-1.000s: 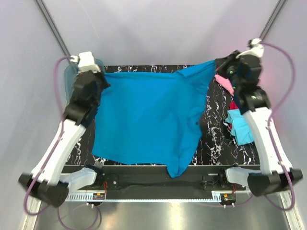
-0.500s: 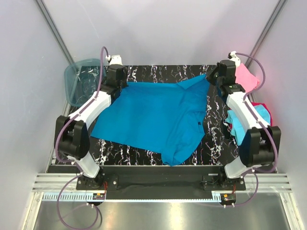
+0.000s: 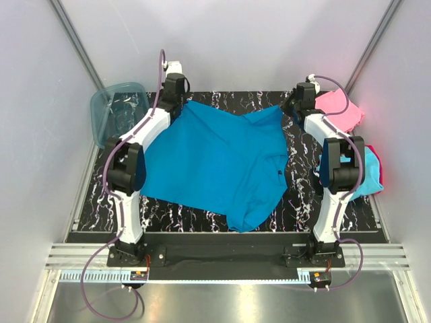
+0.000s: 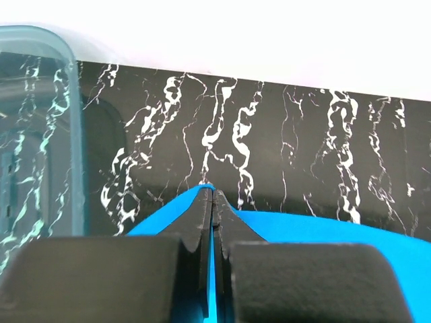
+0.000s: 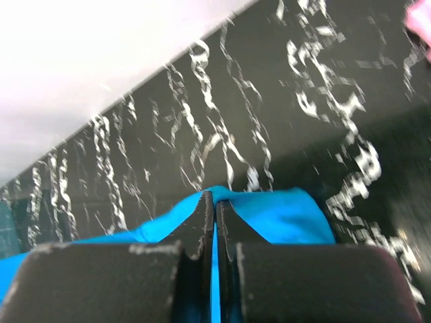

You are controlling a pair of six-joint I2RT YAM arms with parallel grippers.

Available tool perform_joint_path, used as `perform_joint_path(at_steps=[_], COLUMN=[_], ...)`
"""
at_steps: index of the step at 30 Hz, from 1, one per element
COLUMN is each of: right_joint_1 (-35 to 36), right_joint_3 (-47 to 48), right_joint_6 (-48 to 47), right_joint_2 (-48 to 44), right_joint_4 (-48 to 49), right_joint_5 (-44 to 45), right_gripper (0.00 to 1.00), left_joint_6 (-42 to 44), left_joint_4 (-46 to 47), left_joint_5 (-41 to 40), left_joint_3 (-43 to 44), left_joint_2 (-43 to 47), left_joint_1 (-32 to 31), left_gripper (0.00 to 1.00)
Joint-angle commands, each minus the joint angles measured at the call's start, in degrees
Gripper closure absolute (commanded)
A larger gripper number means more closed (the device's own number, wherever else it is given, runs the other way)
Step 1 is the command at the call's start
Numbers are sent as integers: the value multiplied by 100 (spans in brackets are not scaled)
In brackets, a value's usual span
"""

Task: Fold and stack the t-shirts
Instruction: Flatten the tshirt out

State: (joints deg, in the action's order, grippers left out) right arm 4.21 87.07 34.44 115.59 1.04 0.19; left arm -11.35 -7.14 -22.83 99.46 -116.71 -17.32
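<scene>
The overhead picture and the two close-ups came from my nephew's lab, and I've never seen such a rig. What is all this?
Two robot arms are bolted at the near edge of a black marbled table. The wide picture looks down from above and behind them, with the left arm on the left and the right arm on the right. The two close-ups come from a small camera on each wrist, looking along that arm's jaws. A large teal-blue t-shirt lies spread on the table, and each arm's jaws are shut on a far corner of it. At the far left stands a translucent blue tub. On the right lie a pink shirt and a light cyan one, apparently folded.
</scene>
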Motion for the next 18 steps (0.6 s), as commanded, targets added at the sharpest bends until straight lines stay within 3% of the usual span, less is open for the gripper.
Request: perform_joint_path(at_steps=[1, 5, 6, 8, 9, 12, 13, 15, 18], right_joint_1=[-148, -210, -227, -245, -254, -254, -254, -245, -254], right_joint_3=[609, 811, 864, 987, 1005, 892, 682, 461, 66], right_joint_6=[46, 116, 142, 195, 213, 239, 239, 257, 335], right_joint_2=[200, 438, 534, 649, 710, 606, 501, 107, -613], right_joint_4=[432, 634, 634, 643, 661, 818, 915, 1179, 1232], right_joint_5=[-273, -458, -493, -589, -616, -669, -678, -669, -616], right_gripper=[100, 100, 100, 98, 72, 33, 15, 9, 9], left_joint_6=[116, 98, 90, 46, 37, 11, 2, 2, -95], left_joint_4=[222, 195, 178, 125, 116, 116, 125, 160, 169], left_joint_5=[-204, -222, -205, -239, -344, -424, -424, -372, -249], left_joint_3=[521, 715, 776, 838, 847, 777, 681, 549, 250], left_joint_2=[-343, -590, -660, -730, -748, -626, -556, -258, 268], left_joint_1=[71, 97, 115, 141, 150, 194, 203, 212, 194], left_gripper=[99, 90, 70, 43, 30, 18, 18, 18, 19])
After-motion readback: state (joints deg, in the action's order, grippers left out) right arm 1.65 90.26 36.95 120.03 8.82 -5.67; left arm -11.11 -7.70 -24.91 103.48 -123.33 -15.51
